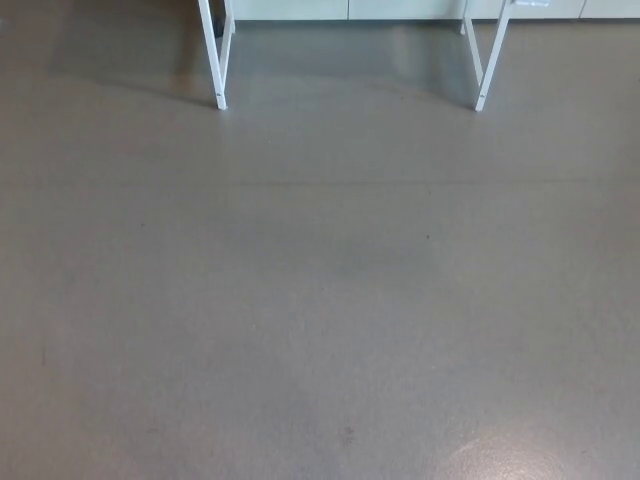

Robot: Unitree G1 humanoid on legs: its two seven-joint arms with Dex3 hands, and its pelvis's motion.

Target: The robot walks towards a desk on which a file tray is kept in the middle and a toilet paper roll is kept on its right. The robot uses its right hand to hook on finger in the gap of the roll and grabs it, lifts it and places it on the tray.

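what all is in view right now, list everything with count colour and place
floor: one, grey, fills nearly the whole picture, with a pale glare patch at the bottom right
desk legs: two white frames at the top edge, one at upper left, one at upper right; each reaches down to the floor; the desk top is out of view
light panel: one pale strip along the top edge between and beyond the legs; cannot tell what it is
file tray: none in view
toilet paper roll: none in view
robot's left hand: not in view
robot's right hand: not in view
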